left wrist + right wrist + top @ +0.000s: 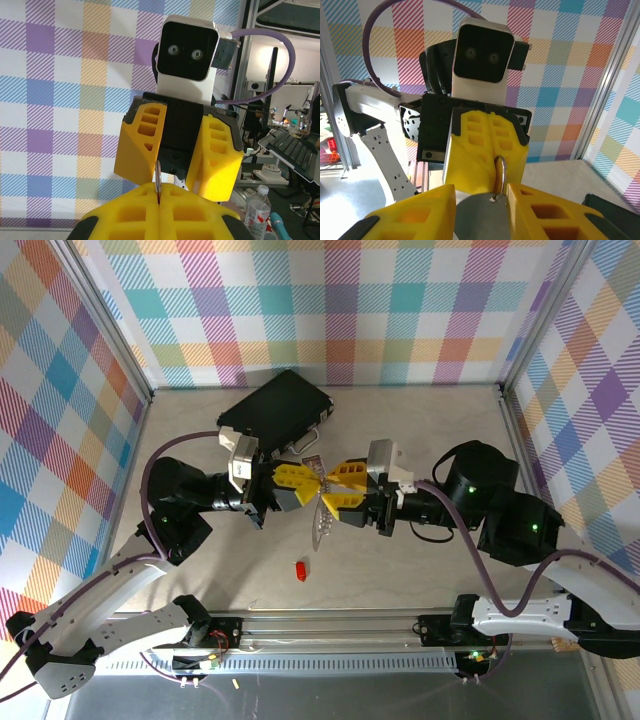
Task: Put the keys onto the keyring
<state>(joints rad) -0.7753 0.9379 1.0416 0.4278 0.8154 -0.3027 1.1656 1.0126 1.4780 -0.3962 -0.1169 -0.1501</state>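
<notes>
The keyring is a thin silver-grey metal loop. My left gripper (311, 483) is shut on it, and the keyring (158, 179) stands edge-on out of the closed yellow fingers. In the right wrist view the keyring (503, 171) curves out of those fingers to the key, a flat grey metal piece (480, 217). That piece lies between the parted fingers of my right gripper (480, 206); whether they touch it I cannot tell. From above, the key's bumpy part (322, 525) hangs under the two meeting grippers. A tiny bright red oblong lies on the table in front of them.
A black case (275, 405) lies at the back, just behind the left gripper. Checked walls close in the table on three sides. A metal rail (330, 625) runs along the near edge between the arm bases.
</notes>
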